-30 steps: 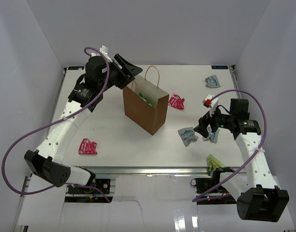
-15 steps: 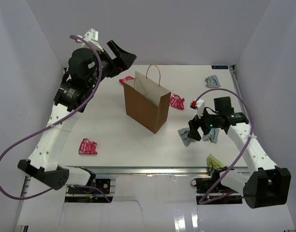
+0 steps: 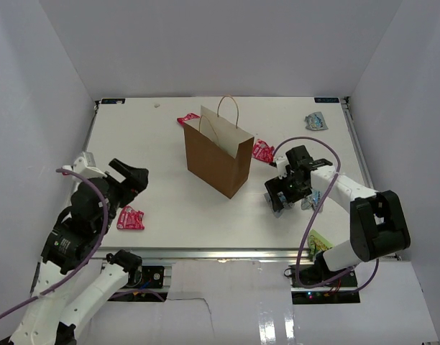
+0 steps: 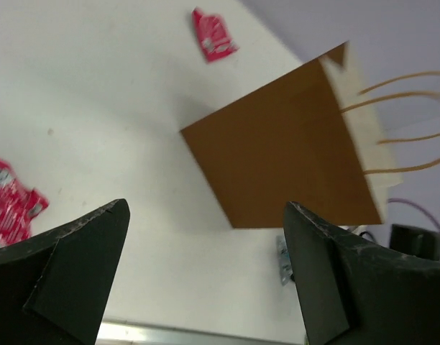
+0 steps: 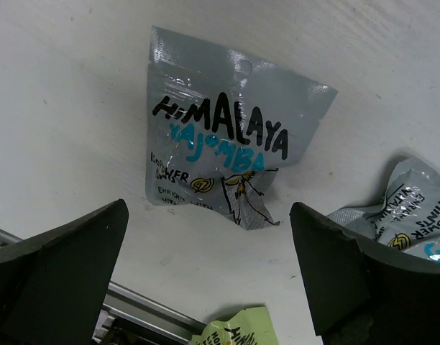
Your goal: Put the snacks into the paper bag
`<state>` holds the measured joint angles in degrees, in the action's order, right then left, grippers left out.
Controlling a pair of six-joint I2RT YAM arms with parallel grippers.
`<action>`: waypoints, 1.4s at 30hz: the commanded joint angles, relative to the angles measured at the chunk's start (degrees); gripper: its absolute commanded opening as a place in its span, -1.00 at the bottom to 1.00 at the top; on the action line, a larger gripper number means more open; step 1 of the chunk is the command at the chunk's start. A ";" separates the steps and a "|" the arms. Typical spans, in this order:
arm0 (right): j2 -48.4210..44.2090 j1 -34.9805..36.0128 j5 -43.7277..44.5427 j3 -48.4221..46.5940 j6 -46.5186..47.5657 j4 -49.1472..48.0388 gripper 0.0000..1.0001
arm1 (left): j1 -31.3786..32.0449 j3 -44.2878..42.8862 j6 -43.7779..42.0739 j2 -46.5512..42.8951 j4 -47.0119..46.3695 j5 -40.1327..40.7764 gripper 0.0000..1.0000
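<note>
The tall brown kraft paper bag (image 3: 216,154) stands upright in the middle of the white desk (image 3: 148,144). A pink-red foil packet (image 3: 188,119) lies behind it and another pink-red packet (image 3: 262,151) just to its right. The left end effector (image 4: 205,208) hangs spread wide and empty near a third pink-red packet (image 3: 130,218) at the desk's front left. The right end effector (image 5: 209,208), also spread, hovers over a pale blue-silver foil packet (image 5: 227,151), with a second silver packet (image 5: 407,208) and a yellow-green packet (image 5: 238,332) close by.

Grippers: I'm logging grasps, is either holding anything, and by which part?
Nothing held: left gripper and right gripper both open, the right above a silver packet.
</note>
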<state>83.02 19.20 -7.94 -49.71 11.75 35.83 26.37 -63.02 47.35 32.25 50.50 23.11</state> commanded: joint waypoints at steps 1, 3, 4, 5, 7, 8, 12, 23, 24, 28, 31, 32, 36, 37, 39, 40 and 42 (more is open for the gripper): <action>1.35 0.13 0.38 -0.21 -3.40 -2.70 1.00 | 0.00 5.36 7.40 -1.48 6.80 -0.87 0.96; 3.02 -0.04 0.30 -0.91 -3.84 -3.31 1.00 | 0.00 8.26 9.59 -2.45 7.42 -1.40 0.96; 3.28 -0.13 0.39 -0.82 -4.01 -3.92 0.84 | 0.00 9.14 10.12 -3.15 7.94 -1.67 0.96; 4.07 -0.22 0.39 -0.82 -4.10 -4.28 0.81 | 0.00 9.84 11.26 -3.51 8.12 -2.10 0.96; 4.95 -0.57 0.12 -0.91 -4.45 -5.33 0.60 | 0.08 11.69 12.49 -4.12 8.65 -2.11 0.96; 6.00 -0.66 0.04 -1.00 -4.54 -5.60 0.51 | 0.00 12.22 13.63 -4.82 8.74 -2.02 0.96; 8.90 -2.76 -1.19 -1.35 -4.89 -5.60 -0.22 | 0.08 14.59 15.49 -6.23 9.00 -2.11 0.96; -9.69 -7.86 -17.40 -5.99 11.17 -5.68 -0.85 | 0.08 17.93 23.74 -5.79 13.39 -0.53 0.96; -12.85 -7.86 -18.85 -7.05 12.93 -6.47 -0.84 | 0.08 18.02 24.27 -5.79 14.09 -0.35 0.96; -22.72 -5.85 -24.13 -16.18 17.08 -10.87 -0.85 | 0.00 18.81 26.12 -5.18 14.45 -0.17 0.96; -18.89 -1.20 -22.21 -27.87 14.45 -9.82 -0.85 | 0.08 19.17 27.00 -3.61 14.45 -0.35 0.96; -17.38 0.30 -18.90 -30.42 13.49 -9.73 -0.85 | 0.08 19.08 27.44 -3.08 14.45 -0.52 0.96; -9.48 6.97 -12.89 -41.67 10.41 -10.25 -0.85 | 0.08 18.03 27.62 -0.61 14.45 -0.70 0.96; -8.68 8.03 -10.27 -42.39 10.31 -10.61 -0.85 | 0.00 17.76 27.62 -0.26 14.45 -0.70 0.96; -7.10 11.62 -7.45 -42.92 10.75 -11.49 -0.85 | 0.08 17.41 27.62 0.36 14.80 -0.61 0.96; -6.74 12.78 -6.30 -42.75 10.84 -12.45 -0.85 | 0.08 17.41 27.70 0.36 14.80 -0.70 0.96; -6.04 15.85 -3.14 -42.22 11.01 -13.42 -0.85 | 0.08 17.58 28.40 0.36 15.06 -0.96 0.96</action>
<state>76.44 31.38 -17.34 -91.96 23.18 23.77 26.37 -44.29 72.55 32.71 64.34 21.96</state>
